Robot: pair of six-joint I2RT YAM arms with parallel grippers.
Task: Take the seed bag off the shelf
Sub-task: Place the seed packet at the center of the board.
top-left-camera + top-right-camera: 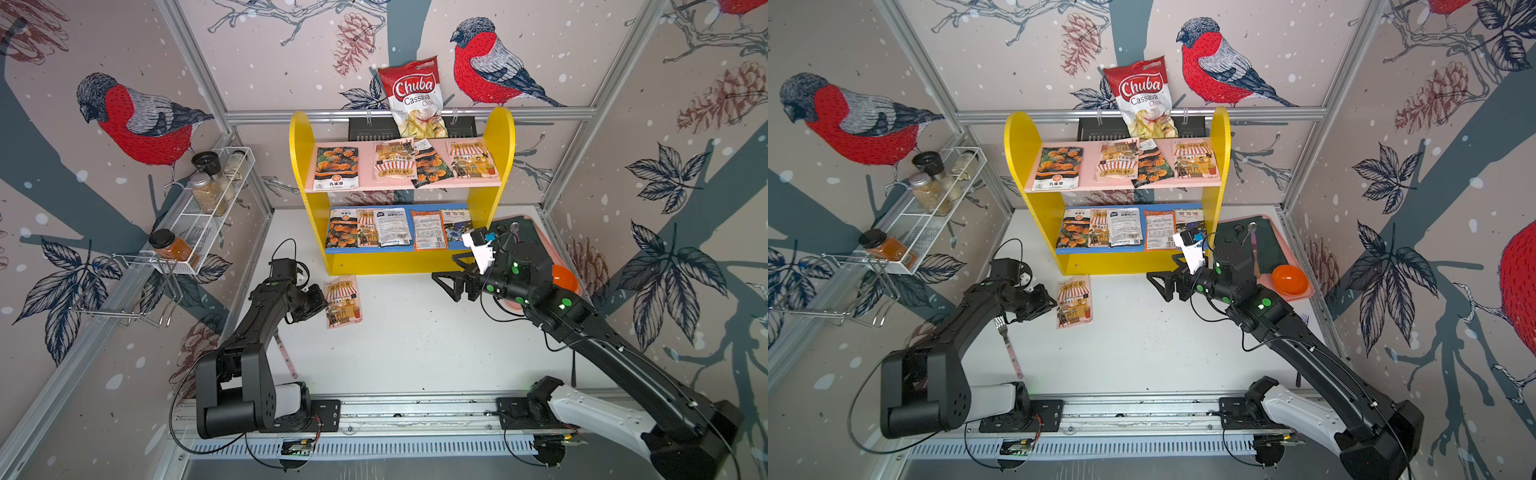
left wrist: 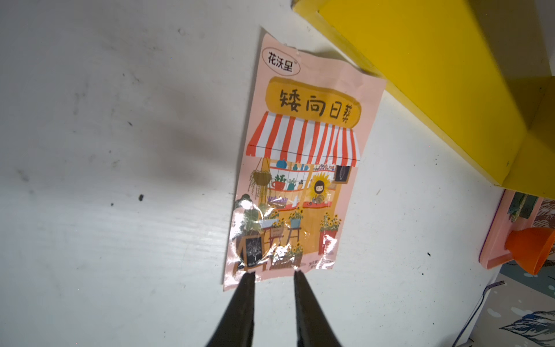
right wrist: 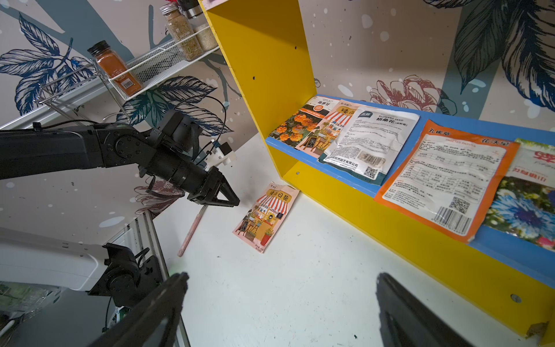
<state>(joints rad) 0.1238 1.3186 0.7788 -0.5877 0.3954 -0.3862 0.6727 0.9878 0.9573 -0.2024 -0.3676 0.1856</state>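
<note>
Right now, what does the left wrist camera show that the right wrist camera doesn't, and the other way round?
Only the left wrist view: an orange bowl on a pink tray.
Only the right wrist view: the blue lower board with five packets, the wire spice rack with its jars, and a pink utensil handle.
Both: the seed bag lying flat on the white table beside the yellow shelf, and the left gripper, its tips slightly apart at the bag's edge.

Robotics lab cell: bird-printed wallpaper panels [image 1: 270, 62] in bare aluminium framing [image 1: 257, 117], two black robot arms [image 1: 257, 328] on a grey metal rail [image 1: 415, 409] beside a white bench [image 1: 415, 353].
</note>
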